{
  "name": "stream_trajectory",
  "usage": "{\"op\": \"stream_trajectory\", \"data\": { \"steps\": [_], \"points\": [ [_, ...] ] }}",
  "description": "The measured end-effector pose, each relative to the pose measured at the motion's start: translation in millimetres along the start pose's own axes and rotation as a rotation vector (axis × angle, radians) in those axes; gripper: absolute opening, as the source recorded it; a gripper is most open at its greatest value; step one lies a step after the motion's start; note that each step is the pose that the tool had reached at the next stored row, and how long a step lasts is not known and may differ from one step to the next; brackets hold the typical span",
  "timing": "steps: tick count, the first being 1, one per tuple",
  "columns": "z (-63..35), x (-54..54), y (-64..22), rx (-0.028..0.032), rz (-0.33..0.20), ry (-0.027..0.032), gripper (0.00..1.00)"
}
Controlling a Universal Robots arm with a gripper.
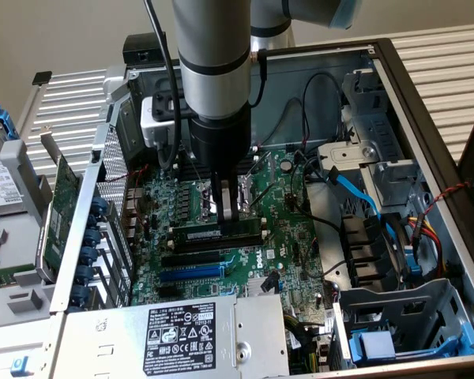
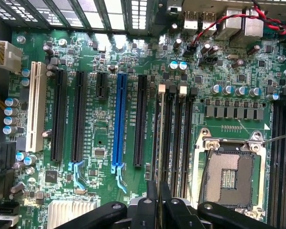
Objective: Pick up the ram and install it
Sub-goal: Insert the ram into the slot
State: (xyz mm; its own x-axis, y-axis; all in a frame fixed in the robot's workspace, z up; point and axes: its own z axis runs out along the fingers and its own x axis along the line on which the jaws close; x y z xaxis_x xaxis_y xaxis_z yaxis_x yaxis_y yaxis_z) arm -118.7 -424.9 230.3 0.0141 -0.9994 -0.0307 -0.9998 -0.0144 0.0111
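The ram (image 1: pixel 205 234) is a long dark green stick with a pale label strip. It stands on edge in a black memory slot on the motherboard (image 1: pixel 292 237), beside the empty black slots. My gripper (image 1: pixel 231 215) comes straight down onto its top edge near the middle, fingers shut on it. From the wrist, the ram (image 2: pixel 160 124) appears edge-on as a thin line between empty memory slots (image 2: pixel 174 133), and my gripper (image 2: pixel 158 193) pinches it between its black fingers (image 2: pixel 151 198).
The open PC case has a power supply (image 1: pixel 182 332) at the front and drive cages (image 1: pixel 395 316) on the exterior view's right. A green expansion card (image 1: pixel 59 213) stands outside the case on the exterior view's left. A CPU socket (image 2: pixel 229 176) and a blue PCIe slot (image 2: pixel 119 124) flank the memory slots.
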Motion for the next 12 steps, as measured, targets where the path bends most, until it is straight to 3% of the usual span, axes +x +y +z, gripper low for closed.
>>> {"op": "stream_trajectory", "data": {
  "steps": [12],
  "points": [
    [1.3,0.0,0.3,0.0000,0.000,0.0000,0.13]
  ]
}}
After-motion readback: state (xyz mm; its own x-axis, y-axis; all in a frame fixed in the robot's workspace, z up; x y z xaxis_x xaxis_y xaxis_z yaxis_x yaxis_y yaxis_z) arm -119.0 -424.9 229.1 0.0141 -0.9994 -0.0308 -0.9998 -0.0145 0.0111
